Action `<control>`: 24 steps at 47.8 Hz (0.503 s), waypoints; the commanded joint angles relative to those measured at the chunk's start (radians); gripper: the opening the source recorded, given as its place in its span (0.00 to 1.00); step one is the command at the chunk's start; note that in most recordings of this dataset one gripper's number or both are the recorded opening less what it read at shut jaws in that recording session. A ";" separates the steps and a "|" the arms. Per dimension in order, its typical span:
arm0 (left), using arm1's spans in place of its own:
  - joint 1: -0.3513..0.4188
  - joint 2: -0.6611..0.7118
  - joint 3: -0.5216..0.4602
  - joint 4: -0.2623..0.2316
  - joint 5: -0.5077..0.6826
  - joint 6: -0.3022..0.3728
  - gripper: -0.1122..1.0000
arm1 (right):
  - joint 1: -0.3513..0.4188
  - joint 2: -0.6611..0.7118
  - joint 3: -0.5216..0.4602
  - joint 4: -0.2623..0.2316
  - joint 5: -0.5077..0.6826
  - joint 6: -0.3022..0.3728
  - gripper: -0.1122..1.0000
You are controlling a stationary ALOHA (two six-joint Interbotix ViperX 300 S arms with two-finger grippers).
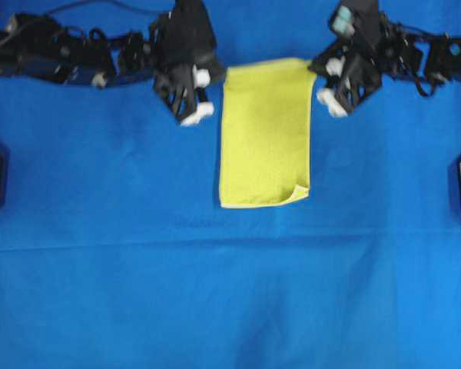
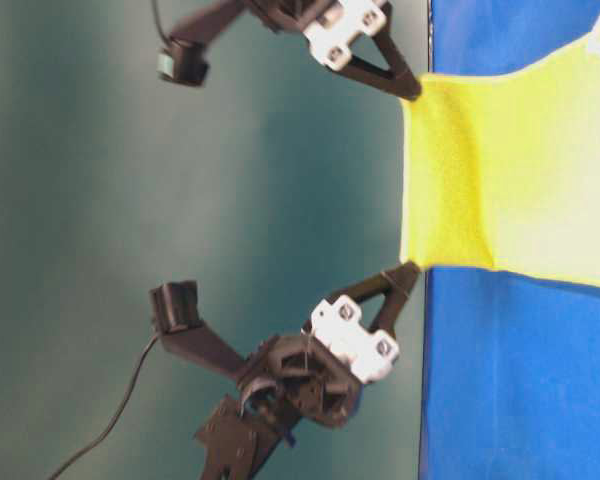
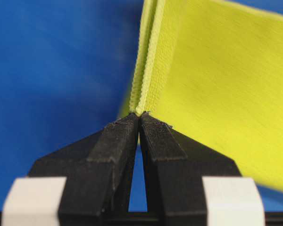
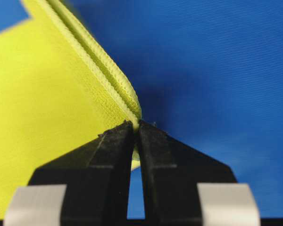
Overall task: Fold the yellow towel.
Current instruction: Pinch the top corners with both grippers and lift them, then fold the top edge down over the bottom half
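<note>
Overhead view shows the yellow towel [image 1: 265,132] already doubled into a narrow strip on the blue desk [image 1: 100,269], its far edge lifted between the two hands. Left hand [image 3: 139,117] is pinched shut on one far corner, both layers of hem caught at its tips; right hand [image 4: 134,125] is clamped the same way on the other corner. Holding both corners taut likely keeps the edge straight for carrying it over the near end, where one corner below the right hand curls up and may need flattening.
</note>
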 commanded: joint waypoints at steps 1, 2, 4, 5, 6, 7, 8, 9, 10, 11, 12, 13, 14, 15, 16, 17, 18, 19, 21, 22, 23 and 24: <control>-0.044 -0.046 0.009 0.000 0.017 -0.002 0.13 | 0.048 -0.054 0.008 0.003 0.023 0.015 0.15; -0.057 -0.048 0.014 0.000 0.020 -0.002 0.13 | 0.060 -0.057 0.012 0.003 0.028 0.021 0.15; -0.087 -0.048 0.023 0.000 0.026 -0.005 0.13 | 0.084 -0.063 0.021 0.003 0.035 0.034 0.15; -0.101 -0.048 0.026 0.000 0.029 -0.005 0.13 | 0.095 -0.063 0.025 0.003 0.040 0.040 0.15; -0.117 -0.048 0.028 0.000 0.032 -0.008 0.13 | 0.107 -0.063 0.028 0.003 0.044 0.044 0.15; -0.129 -0.048 0.029 0.000 0.035 -0.009 0.13 | 0.118 -0.063 0.029 0.003 0.051 0.052 0.15; -0.141 -0.048 0.031 0.000 0.040 -0.011 0.13 | 0.132 -0.063 0.031 0.003 0.055 0.057 0.15; -0.153 -0.048 0.031 0.000 0.043 -0.012 0.13 | 0.144 -0.063 0.032 0.003 0.061 0.063 0.15; -0.166 -0.048 0.034 0.000 0.044 -0.014 0.13 | 0.156 -0.063 0.032 0.003 0.066 0.067 0.15; -0.179 -0.046 0.034 0.000 0.046 -0.017 0.13 | 0.176 -0.063 0.034 0.003 0.072 0.077 0.15; -0.190 -0.044 0.034 0.000 0.048 -0.018 0.13 | 0.187 -0.061 0.034 0.003 0.077 0.081 0.15; -0.202 -0.043 0.034 0.000 0.048 -0.021 0.13 | 0.199 -0.060 0.035 0.003 0.078 0.087 0.15; -0.213 -0.043 0.035 0.000 0.048 -0.026 0.13 | 0.210 -0.058 0.035 0.003 0.080 0.092 0.15; -0.225 -0.040 0.037 0.000 0.048 -0.029 0.13 | 0.224 -0.057 0.035 0.003 0.080 0.098 0.15; -0.236 -0.038 0.037 0.000 0.048 -0.034 0.13 | 0.235 -0.054 0.035 0.003 0.081 0.104 0.15; -0.247 -0.035 0.038 0.000 0.046 -0.038 0.13 | 0.247 -0.052 0.035 0.003 0.081 0.107 0.15; -0.256 -0.031 0.038 0.000 0.046 -0.044 0.13 | 0.256 -0.049 0.035 0.003 0.081 0.114 0.15; -0.273 -0.025 0.038 0.000 0.046 -0.052 0.13 | 0.267 -0.046 0.035 0.003 0.083 0.118 0.15; -0.291 -0.014 0.037 0.000 0.044 -0.063 0.13 | 0.285 -0.038 0.035 0.003 0.084 0.126 0.15; -0.301 -0.009 0.037 0.000 0.043 -0.069 0.13 | 0.293 -0.035 0.035 0.003 0.084 0.129 0.15; -0.310 -0.003 0.035 0.000 0.041 -0.075 0.13 | 0.301 -0.029 0.037 0.002 0.086 0.132 0.15; -0.318 0.003 0.035 0.000 0.041 -0.080 0.13 | 0.307 -0.025 0.035 0.003 0.087 0.137 0.15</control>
